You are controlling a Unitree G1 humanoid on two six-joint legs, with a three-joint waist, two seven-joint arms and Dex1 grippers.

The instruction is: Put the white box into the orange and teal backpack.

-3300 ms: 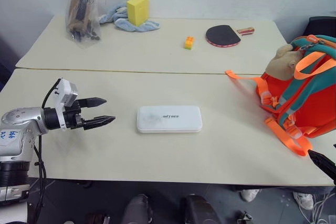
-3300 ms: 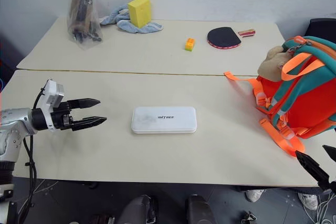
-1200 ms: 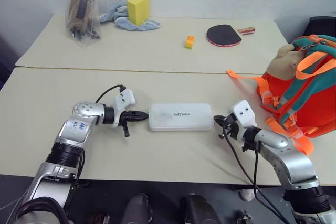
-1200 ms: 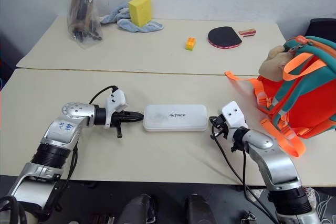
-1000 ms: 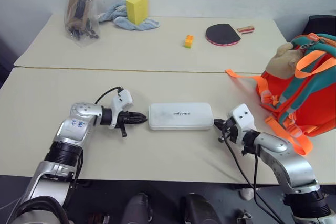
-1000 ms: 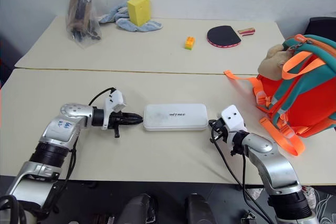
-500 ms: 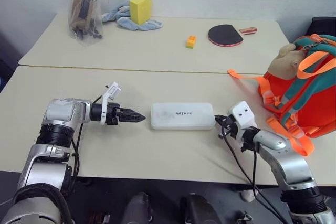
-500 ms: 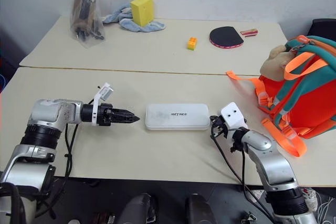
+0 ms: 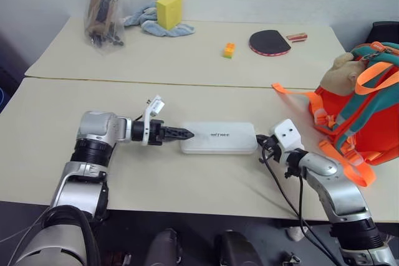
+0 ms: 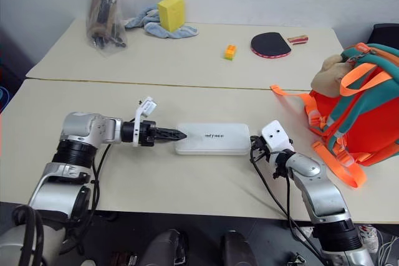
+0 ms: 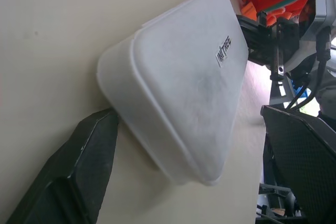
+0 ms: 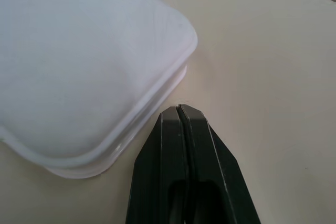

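Your left gripper (image 9: 186, 134) lies low over the table (image 9: 199, 179) at one short end of the white box (image 9: 219, 137). Its fingers (image 11: 79, 166) stand wide apart: in the left wrist view one finger sits right at the box's near corner, the other well off to the far side, with the box's end between them. They are not clamped on it, and whether the nearer finger actually touches the edge you cannot tell.

Your right gripper (image 12: 181, 113) is at the opposite short end of the box. Its fingers (image 12: 170, 145) are pressed together into a single black tip, and that tip sits just beside the box's rounded corner; contact cannot be made out.

The white box lies flat on the table between your two sets of fingers, lettering up.

The orange and teal backpack (image 9: 368, 110) stands beyond your right fingers, away from the box and well apart from it, at the table's edge. A tan plush toy (image 9: 340, 73) rests against its top, and an orange strap (image 9: 293, 93) trails across the table from it.

Far ahead of both sets of fingers, on the rear table, you have a clear bag (image 9: 105, 10), a yellow block (image 9: 169, 9) on a blue cloth (image 9: 149, 22), a small orange brick (image 9: 229, 49) and a paddle (image 9: 269, 42).
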